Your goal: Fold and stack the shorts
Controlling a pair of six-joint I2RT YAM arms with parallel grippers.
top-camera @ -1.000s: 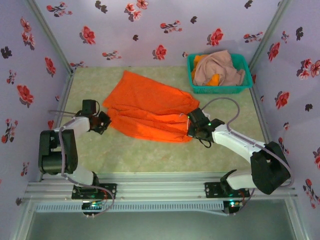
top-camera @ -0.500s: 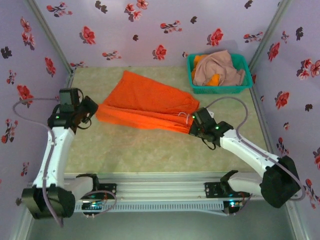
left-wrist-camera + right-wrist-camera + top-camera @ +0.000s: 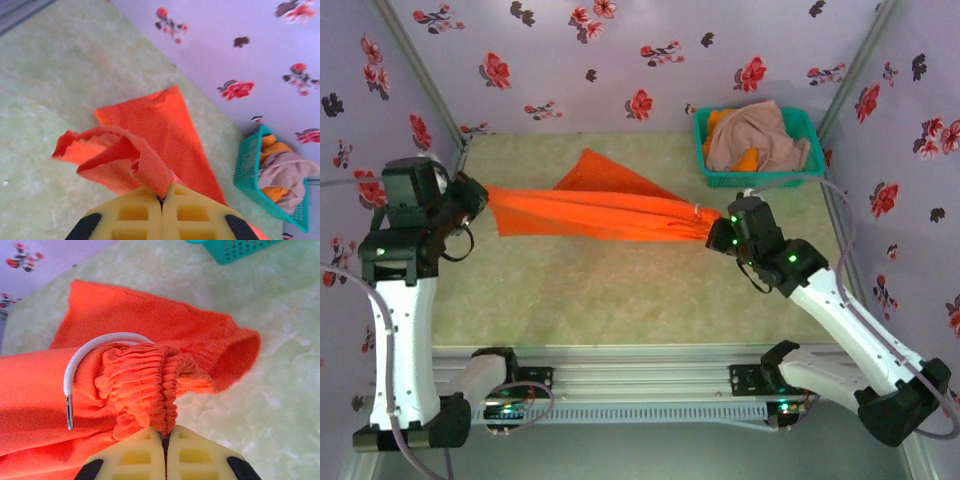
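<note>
Bright orange shorts [image 3: 595, 210] hang stretched between both arms above the table, their far corner [image 3: 588, 160] still resting on it. My left gripper [image 3: 483, 203] is shut on a leg hem [image 3: 150, 172] at the left. My right gripper [image 3: 712, 232] is shut on the gathered elastic waistband [image 3: 150, 385], where a white drawstring [image 3: 90, 352] loops out. More shorts, pink-beige [image 3: 760, 132] and orange [image 3: 747, 158], lie heaped in the teal basket [image 3: 760, 178] at the back right.
Flowered walls close in the table on three sides. The pale green tabletop [image 3: 620, 300] lies bare in front of the lifted shorts. The basket [image 3: 250, 165] stands against the right wall corner, just behind my right arm.
Both arms have risen and pulled apart, lifting the orange shorts off the table and drawing them into a taut band. The left gripper went up and left, the right up and back.
</note>
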